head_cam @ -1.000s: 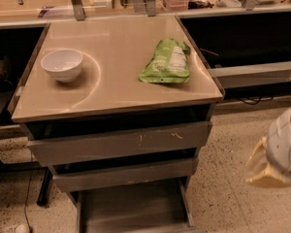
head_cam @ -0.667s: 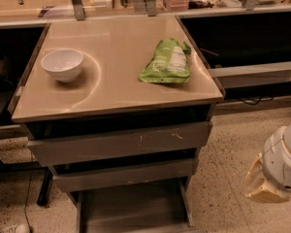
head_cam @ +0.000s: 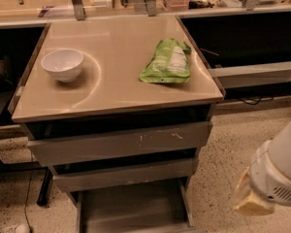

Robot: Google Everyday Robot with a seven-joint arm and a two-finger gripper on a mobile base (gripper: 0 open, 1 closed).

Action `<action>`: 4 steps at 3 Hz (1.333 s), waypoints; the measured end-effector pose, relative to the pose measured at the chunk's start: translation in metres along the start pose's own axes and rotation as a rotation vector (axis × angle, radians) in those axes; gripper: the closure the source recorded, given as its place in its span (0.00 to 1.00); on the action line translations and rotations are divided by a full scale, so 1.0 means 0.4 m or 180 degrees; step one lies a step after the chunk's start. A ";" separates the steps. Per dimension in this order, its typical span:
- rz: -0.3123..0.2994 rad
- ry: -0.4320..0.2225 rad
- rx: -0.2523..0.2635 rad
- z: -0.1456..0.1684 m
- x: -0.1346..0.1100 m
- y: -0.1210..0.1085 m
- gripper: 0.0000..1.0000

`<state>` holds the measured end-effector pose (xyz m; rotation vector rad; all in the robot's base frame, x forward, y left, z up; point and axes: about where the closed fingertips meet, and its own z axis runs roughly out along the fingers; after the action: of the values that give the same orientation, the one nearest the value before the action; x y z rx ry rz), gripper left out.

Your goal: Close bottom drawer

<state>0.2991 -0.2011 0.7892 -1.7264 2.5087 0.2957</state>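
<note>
In the camera view, we see the bottom drawer [head_cam: 131, 210] at the very bottom of the cabinet [head_cam: 19, 115]. It is pulled out toward us, and we look down into its flat grey tray. Its front edge runs off the bottom of the view, so we cannot see it.

Above it sit the middle drawer front [head_cam: 123, 174] and the wide drawer front [head_cam: 121, 142] with white scratches. Both look pushed in.

The gripper [head_cam: 251, 202] hangs low on the right, over the speckled floor [head_cam: 223, 144]. It is well apart from the bottom drawer and touches nothing. We cannot tell if the claw is clenched or let go.

We think the drawer is hard metal. It will not bend or break. It looks empty, so it should slide easily. It has no handle that we can see, so there is nothing to grab. We would press flat on the middle of its front and push straight in.

A white bowl [head_cam: 62, 64] and a green bag [head_cam: 167, 62] rest on top, well apart.
</note>
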 end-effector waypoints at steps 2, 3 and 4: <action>0.0375 -0.0109 -0.0833 0.356 -0.015 0.113 1.00; 0.0514 -0.0105 -0.1152 0.504 -0.008 0.148 1.00; 0.0512 -0.0106 -0.1157 0.507 -0.008 0.148 1.00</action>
<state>0.2365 -0.1363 0.5981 -1.6059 2.7042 0.8314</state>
